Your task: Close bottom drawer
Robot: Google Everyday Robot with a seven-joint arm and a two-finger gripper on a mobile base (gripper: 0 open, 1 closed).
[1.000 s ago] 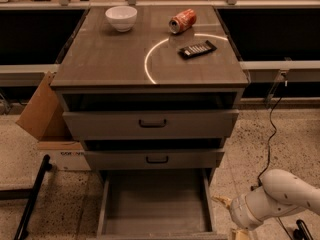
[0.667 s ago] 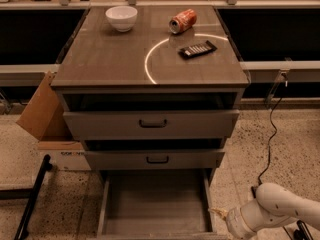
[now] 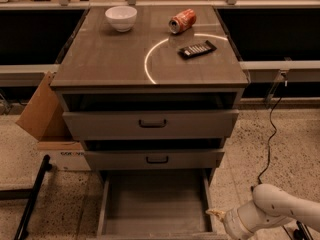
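The bottom drawer (image 3: 155, 204) of the grey cabinet is pulled far out, and its plain grey inside is bare. Its front panel lies at the bottom edge of the view. The two drawers above it, the top one (image 3: 152, 124) and the middle one (image 3: 156, 159), each stand slightly out, with dark bar handles. My white arm comes in from the lower right. The gripper (image 3: 216, 214) is at the right side of the open bottom drawer, near its front right corner; only a small tip shows.
On the cabinet top (image 3: 100, 64) are a white bowl (image 3: 121, 17), a tipped red can (image 3: 182, 21) and a black-wrapped snack bar. A cardboard box (image 3: 46, 119) stands to the left. A black bar (image 3: 31, 199) lies on the floor at left. A cable (image 3: 270, 134) hangs at right.
My arm has moved left and down, toward the right side of the open bottom drawer. The drawer has not visibly moved.
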